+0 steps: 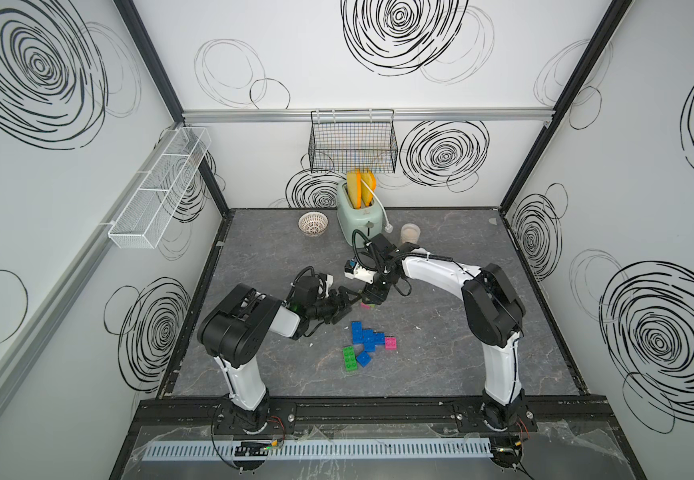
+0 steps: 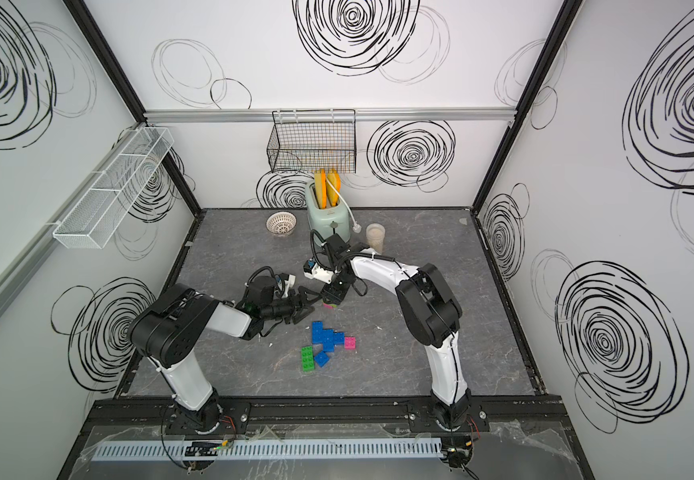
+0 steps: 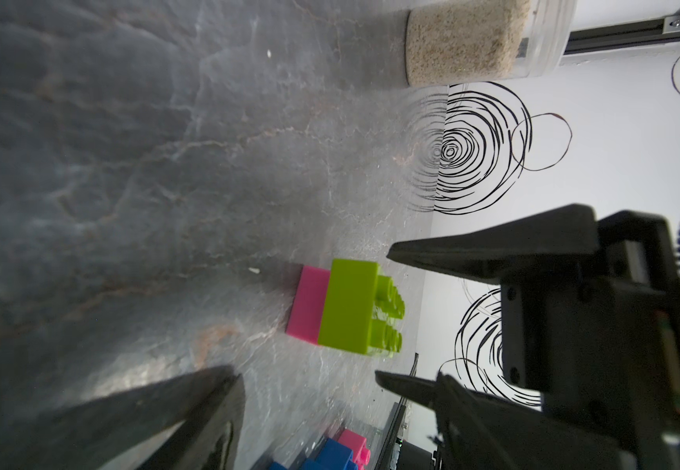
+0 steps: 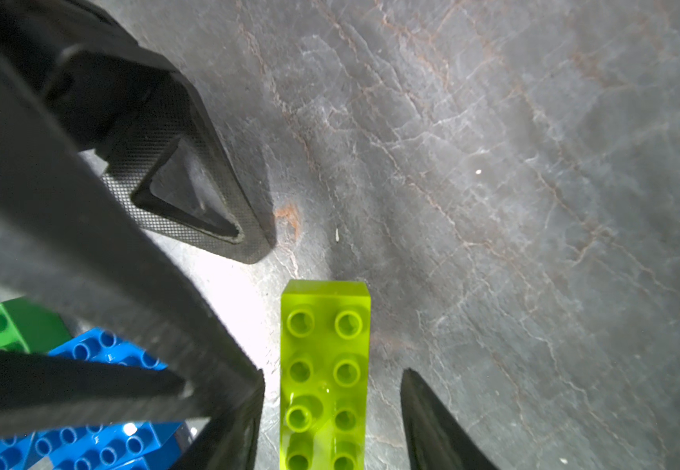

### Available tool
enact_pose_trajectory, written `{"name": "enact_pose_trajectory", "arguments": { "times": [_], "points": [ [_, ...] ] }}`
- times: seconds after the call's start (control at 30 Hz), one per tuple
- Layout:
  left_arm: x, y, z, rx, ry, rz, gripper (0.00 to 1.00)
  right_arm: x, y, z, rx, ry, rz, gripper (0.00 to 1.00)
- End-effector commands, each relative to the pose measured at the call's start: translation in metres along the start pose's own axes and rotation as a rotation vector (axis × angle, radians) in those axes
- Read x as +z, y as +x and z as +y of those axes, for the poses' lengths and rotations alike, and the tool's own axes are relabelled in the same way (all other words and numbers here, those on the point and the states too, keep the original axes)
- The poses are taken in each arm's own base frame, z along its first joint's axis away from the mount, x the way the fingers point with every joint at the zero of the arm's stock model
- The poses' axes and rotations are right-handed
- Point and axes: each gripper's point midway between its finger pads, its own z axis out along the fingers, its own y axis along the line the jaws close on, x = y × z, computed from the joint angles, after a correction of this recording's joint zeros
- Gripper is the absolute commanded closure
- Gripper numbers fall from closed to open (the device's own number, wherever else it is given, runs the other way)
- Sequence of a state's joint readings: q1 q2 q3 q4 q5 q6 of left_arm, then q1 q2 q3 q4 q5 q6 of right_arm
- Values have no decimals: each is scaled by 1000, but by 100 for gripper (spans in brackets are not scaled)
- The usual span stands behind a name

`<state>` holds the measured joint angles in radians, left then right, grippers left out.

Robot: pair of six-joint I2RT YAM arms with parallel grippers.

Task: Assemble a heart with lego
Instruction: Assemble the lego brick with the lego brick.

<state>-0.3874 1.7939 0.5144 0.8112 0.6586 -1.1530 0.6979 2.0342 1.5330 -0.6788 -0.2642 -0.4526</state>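
White walls (image 1: 67,249) with black scribble swirls all round, and a mesh shelf (image 1: 158,187) on the left one. Over the grey marbled table (image 1: 461,353) the left gripper (image 1: 353,302) is spread wide and empty. Right beside it the right gripper (image 4: 334,372) straddles a lime brick (image 3: 348,309) stacked on a pink brick (image 3: 308,307), with gaps both sides. A cluster of blue, pink and green bricks lies nearer the front edge.
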Motion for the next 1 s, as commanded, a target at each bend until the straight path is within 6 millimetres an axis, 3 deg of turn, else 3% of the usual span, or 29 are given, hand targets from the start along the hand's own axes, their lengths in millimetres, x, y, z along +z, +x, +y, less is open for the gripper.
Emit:
{"name": "enact_pose_trajectory", "arguments": {
  "times": [0.0, 0.77, 0.97],
  "points": [
    [-4, -1, 3, -15, 0, -7, 22, 9, 13, 9, 3, -47, 42, 45],
    [-5, -2, 10, -34, -6, -9, 22, 16, 22, 7, -24, 2, 88, 70],
    [-3, -2, 10, -38, -4, -5, 22, 11, 18, 11, -70, 47, 71, 73]
  ]
}}
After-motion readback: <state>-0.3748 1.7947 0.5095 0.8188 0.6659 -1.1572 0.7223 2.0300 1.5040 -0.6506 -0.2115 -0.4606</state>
